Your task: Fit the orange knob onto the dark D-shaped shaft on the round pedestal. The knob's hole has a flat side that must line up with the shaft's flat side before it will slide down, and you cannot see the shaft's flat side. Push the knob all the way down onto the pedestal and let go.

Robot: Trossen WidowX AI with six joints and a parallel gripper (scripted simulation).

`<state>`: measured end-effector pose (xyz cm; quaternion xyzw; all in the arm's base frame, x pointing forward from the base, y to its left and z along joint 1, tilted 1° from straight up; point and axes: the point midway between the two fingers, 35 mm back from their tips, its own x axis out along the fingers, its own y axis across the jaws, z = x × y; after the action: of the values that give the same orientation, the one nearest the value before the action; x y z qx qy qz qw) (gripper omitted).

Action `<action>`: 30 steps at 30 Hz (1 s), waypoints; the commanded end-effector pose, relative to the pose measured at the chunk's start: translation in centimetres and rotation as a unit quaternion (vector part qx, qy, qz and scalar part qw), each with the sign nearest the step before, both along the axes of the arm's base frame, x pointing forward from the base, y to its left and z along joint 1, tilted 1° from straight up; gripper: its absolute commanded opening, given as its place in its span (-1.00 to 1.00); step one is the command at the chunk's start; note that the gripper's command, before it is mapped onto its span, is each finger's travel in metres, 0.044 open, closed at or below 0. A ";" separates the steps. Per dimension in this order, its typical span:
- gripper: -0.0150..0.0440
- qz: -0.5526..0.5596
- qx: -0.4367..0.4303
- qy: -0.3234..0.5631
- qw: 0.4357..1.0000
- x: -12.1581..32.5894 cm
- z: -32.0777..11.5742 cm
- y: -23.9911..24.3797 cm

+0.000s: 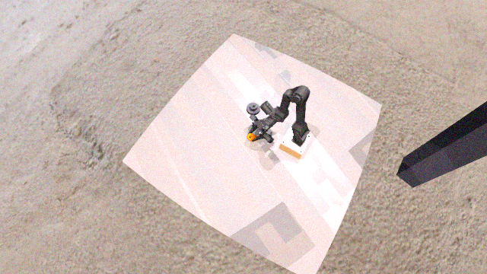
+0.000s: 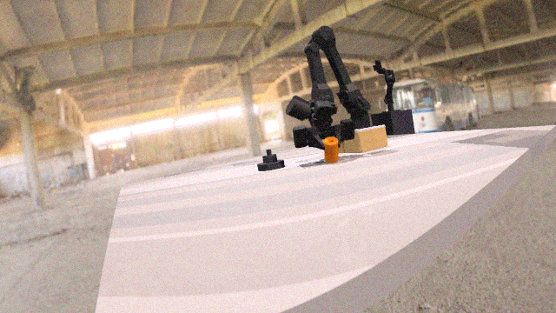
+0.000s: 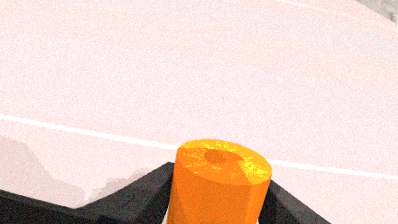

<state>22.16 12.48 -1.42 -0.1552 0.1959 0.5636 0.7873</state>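
The orange knob (image 1: 251,137) (image 2: 331,150) (image 3: 215,195) is a cylinder with a hole in its end face, which shows in the wrist view. My gripper (image 3: 220,192) is shut on it, one dark finger on each side. In the exterior view the knob looks nearly upright, low over the table; whether it touches the table I cannot tell. The dark round pedestal (image 1: 253,109) (image 2: 270,166) with its short upright shaft (image 2: 268,152) stands apart from the knob, to its left in the exterior view. The shaft's flat side cannot be made out.
The arm's base stands on a block with a wooden side (image 1: 290,151) (image 2: 369,139), behind and right of the knob in the exterior view. A dark box (image 2: 401,122) shows farther back. A dark beam (image 1: 445,148) is at the right in the top view.
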 end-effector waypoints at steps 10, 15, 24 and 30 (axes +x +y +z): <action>0.11 0.003 0.094 -0.031 0.995 -0.7 -0.5 -1.1; 0.11 0.004 0.133 -0.043 0.990 -0.8 -0.8 -1.6; 0.39 0.004 0.123 -0.038 0.992 -0.8 -0.7 -1.5; 0.39 0.004 0.123 -0.038 0.992 -0.8 -0.7 -1.5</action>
<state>21.34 10.96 -2.16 -0.0820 0.0956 0.5797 0.8050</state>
